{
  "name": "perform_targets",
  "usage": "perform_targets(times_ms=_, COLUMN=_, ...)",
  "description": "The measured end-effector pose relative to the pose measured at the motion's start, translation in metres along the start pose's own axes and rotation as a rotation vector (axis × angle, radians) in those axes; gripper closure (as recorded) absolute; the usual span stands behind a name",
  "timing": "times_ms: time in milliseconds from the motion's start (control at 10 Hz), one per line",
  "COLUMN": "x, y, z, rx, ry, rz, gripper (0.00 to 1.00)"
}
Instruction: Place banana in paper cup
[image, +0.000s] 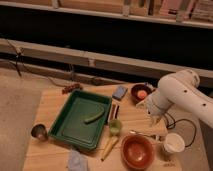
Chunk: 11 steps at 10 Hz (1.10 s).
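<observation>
We see 1 wooden table (52, 107) with the white arm (182, 92) reaching in from the right over its right side. On the left half sits 1 green tray (92, 96) with a short green curved piece (94, 118) inside. The red bowl (125, 146) stands at the front edge, and the paper cup (173, 144) stands upright just right of it, near the table's front right corner. The banana (110, 148) lies flat on the table, slanted, between the tray's front right corner and the red bowl, its upper end just beside 1 small light-green cup (115, 126). The gripper (154, 119) hangs at the arm's end, behind the paper cup and red bowl, well apart from the banana, up and to its right. We cannot tell how wide the gripper stands.
</observation>
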Motion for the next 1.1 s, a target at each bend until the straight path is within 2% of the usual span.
perform_targets(times_ms=300, x=-0.005, y=-0.003, z=0.001, rx=0.004, ry=-0.016, rz=-0.029, gripper=0.35)
perform_targets(times_ms=500, x=-0.009, y=-0.005, z=0.004, rx=-0.005, ry=-0.037, rz=-0.071, gripper=0.35)
perform_targets(times_ms=1100, x=-0.023, y=-0.015, z=0.014, rx=-0.016, ry=-0.080, rz=-0.095, gripper=0.35)
